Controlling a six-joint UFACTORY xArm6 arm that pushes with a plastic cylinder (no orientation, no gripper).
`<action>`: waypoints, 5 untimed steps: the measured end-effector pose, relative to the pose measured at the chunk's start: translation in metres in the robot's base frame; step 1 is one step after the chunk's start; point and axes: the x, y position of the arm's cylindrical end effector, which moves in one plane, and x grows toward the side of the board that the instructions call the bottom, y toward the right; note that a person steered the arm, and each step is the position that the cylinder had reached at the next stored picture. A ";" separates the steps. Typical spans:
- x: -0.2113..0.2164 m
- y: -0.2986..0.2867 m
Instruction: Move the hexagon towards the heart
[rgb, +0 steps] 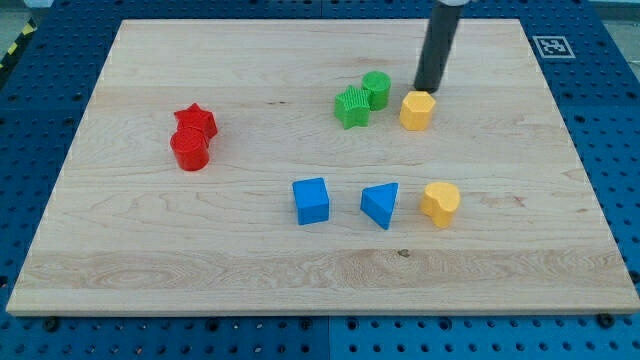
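Note:
The yellow hexagon (416, 110) lies on the wooden board at the upper right of centre. The yellow heart (440, 203) lies below it, toward the view's bottom and slightly right. My tip (428, 90) is at the end of the dark rod, just above and slightly right of the hexagon, touching or almost touching its top edge. The rod rises out of the view's top.
A green star (352, 107) and a green cylinder (376, 89) sit just left of the hexagon. A blue triangle (381, 205) and a blue cube (311, 201) lie left of the heart. A red star (196, 122) and a red cylinder (189, 150) are at the left. The board (150, 270) ends close to the right.

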 end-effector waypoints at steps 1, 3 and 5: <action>0.000 -0.001; 0.022 -0.004; 0.060 -0.009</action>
